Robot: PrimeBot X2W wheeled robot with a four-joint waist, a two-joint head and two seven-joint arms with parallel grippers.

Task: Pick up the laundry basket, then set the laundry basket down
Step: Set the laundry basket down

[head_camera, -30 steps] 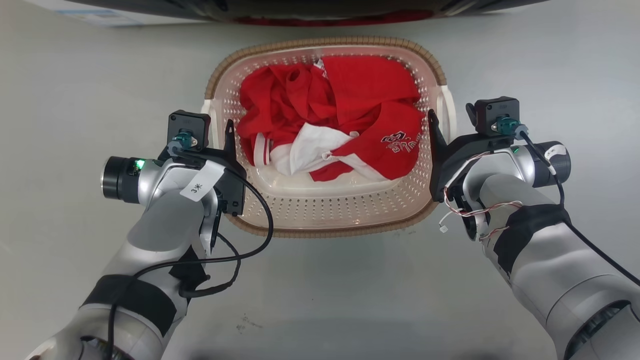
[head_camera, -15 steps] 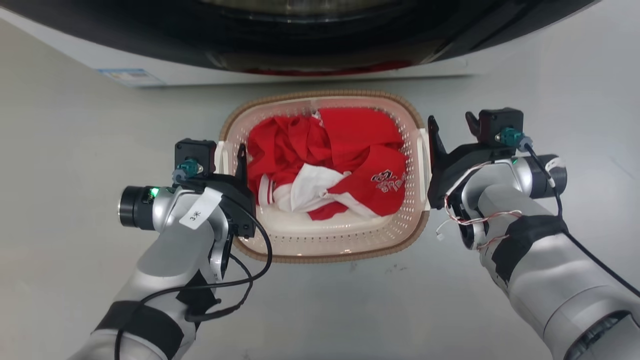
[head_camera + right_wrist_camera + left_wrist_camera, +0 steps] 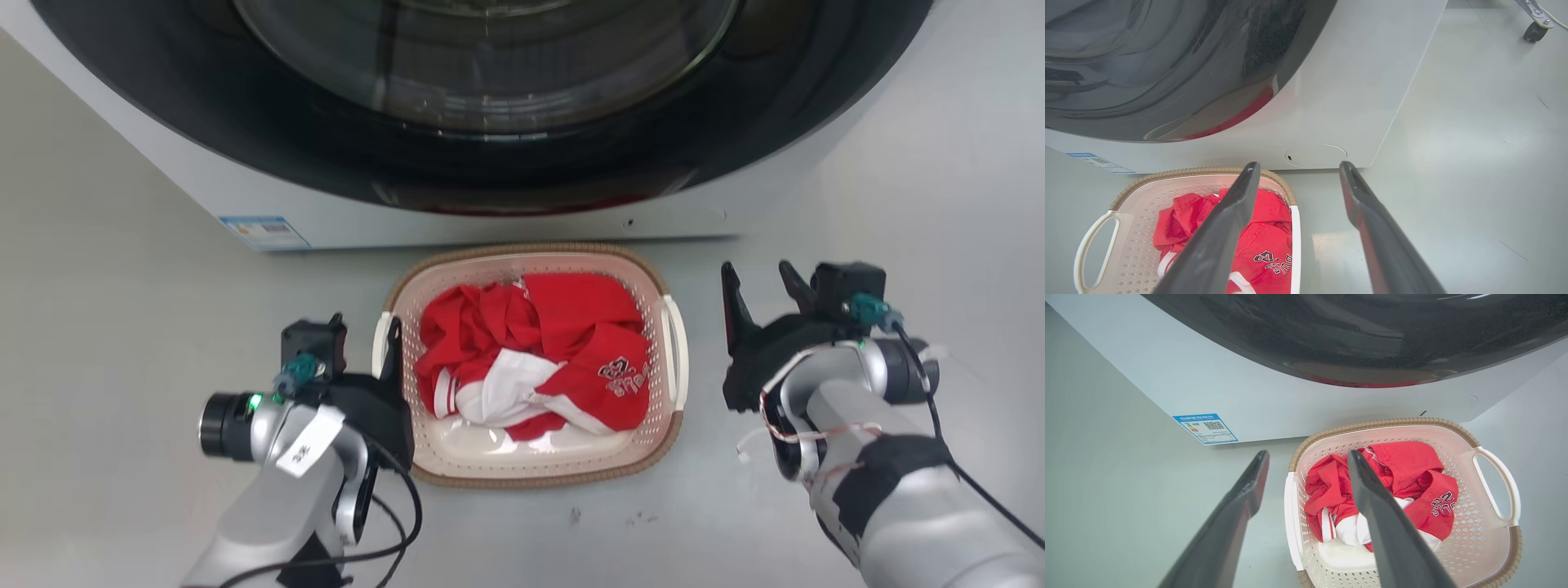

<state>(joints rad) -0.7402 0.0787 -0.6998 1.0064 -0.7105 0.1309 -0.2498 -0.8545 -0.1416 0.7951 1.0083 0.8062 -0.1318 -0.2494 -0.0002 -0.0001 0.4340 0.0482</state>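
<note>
Cream laundry basket (image 3: pixel 539 480) rests on floor (image 3: pixel 122 343) before washing machine (image 3: pixel 490 222).

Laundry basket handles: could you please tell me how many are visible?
2: one handle on the laundry basket's left side, by the left pincer; one on its right, apart from the right pincer.

Perforated plastic laundry basket (image 3: pixel 539 459), red cloth garments (image 3: pixel 575 322), glossy dark washer door (image 3: pixel 490 122)

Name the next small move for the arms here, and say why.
Probably draw the left gripper back from the laundry basket: the basket rests on the floor by the washing machine, both grippers are open, the right gripper stands apart from it, while the left one's fingers straddle its left handle.
</note>
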